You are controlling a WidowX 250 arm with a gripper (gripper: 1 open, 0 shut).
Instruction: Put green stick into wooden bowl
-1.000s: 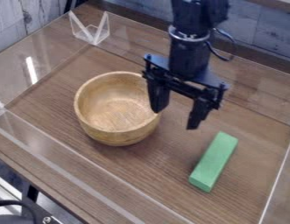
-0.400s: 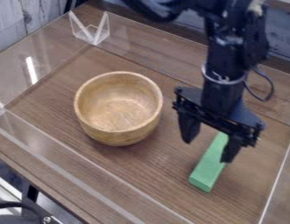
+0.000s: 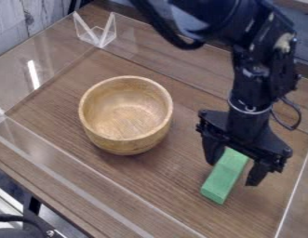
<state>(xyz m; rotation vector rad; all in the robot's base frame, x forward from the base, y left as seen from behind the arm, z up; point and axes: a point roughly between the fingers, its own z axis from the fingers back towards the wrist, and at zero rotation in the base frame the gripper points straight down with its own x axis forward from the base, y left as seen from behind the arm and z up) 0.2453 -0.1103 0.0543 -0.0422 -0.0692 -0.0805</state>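
Note:
The green stick (image 3: pixel 224 178) lies flat on the wooden table at the lower right, its long side running toward the far right. My gripper (image 3: pixel 237 163) points straight down over the stick's upper half, open, with one dark finger on each side of it. Whether the fingers touch the stick I cannot tell. The wooden bowl (image 3: pixel 125 114) stands empty to the left of the gripper, a short gap away.
A low clear wall (image 3: pixel 69 181) runs around the table, along the front and left edges. A small clear wire-like stand (image 3: pixel 95 31) sits at the back left corner. The dark arm (image 3: pixel 261 65) rises from the gripper toward the top.
The gripper has travelled from beside the bowl's right rim to the right and down, and it now straddles the green stick. Its jaws stayed open. Bowl and stick have not moved.

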